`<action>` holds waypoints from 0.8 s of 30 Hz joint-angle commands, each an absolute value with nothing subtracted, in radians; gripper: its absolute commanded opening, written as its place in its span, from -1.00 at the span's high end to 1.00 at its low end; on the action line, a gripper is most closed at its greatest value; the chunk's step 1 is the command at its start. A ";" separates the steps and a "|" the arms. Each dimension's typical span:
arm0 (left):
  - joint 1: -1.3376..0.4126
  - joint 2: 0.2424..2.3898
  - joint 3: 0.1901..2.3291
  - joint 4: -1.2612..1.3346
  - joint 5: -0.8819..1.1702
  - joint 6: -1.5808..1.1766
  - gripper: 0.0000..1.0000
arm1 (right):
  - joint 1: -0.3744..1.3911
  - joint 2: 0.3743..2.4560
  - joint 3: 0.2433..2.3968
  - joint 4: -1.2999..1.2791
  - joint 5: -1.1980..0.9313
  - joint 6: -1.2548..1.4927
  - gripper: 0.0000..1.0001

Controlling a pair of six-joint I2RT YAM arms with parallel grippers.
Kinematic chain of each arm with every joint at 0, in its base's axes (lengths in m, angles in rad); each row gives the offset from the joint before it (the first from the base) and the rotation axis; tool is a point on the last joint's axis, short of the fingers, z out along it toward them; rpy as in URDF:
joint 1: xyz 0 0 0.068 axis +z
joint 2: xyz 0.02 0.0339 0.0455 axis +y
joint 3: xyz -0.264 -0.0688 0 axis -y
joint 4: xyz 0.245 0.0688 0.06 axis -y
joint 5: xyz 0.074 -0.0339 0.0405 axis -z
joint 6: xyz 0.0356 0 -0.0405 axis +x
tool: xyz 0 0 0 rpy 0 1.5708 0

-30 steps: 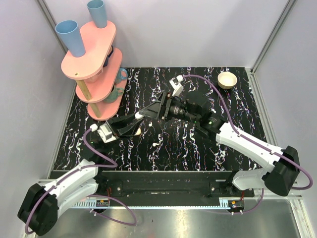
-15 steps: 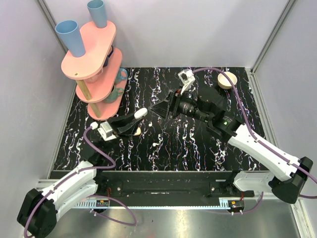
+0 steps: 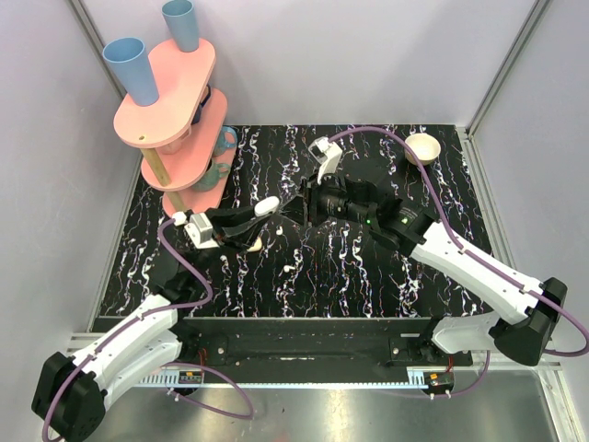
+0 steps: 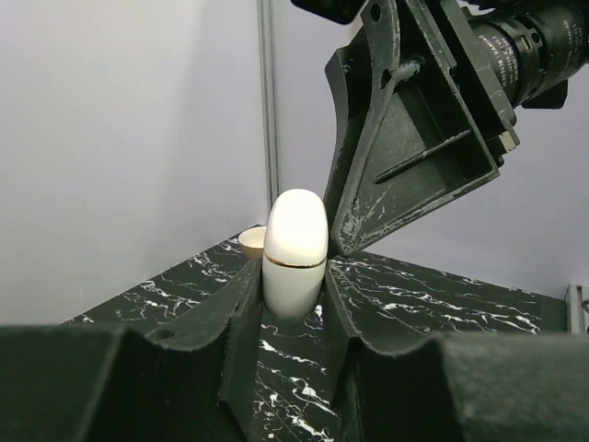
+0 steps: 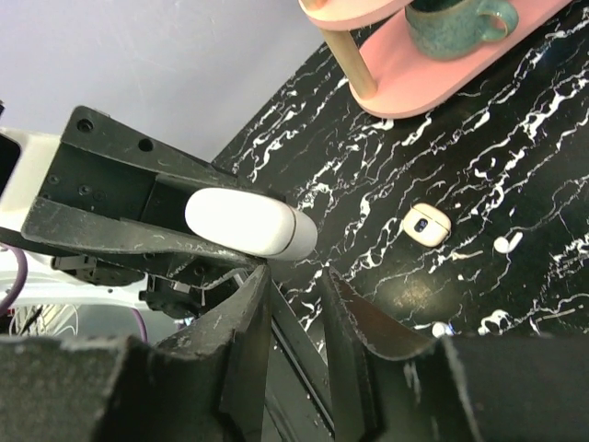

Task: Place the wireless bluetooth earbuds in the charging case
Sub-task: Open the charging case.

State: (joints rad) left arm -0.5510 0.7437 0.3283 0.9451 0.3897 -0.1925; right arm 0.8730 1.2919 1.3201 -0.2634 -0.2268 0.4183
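Right pincer [image 5: 294, 308], just narrowed to a slim empty gap, now sits beside the shut charging case [image 4: 295, 241] clamped in the left pincer [image 4: 294, 308], so lid-opening is likely next; earbuds [image 5: 506, 243] lie uninserted.

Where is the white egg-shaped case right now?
In the top view, the white case is pinched in the left gripper, over the black table near its middle. The right gripper is close on its right.
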 commanded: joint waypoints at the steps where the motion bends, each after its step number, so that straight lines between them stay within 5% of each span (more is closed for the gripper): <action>1: -0.552 0.746 0.365 0.956 0.423 -0.209 1.00 | 0.885 1.282 1.370 -0.275 -0.192 0.379 0.29; 24: -0.554 0.762 0.384 0.902 0.551 -0.170 1.00 | 0.885 1.258 1.348 -0.210 -0.130 0.393 0.13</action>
State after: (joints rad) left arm -0.5449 0.7605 0.3473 0.8822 0.4515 -0.1741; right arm 0.8783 1.2888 1.3216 -0.2901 -0.1822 0.3969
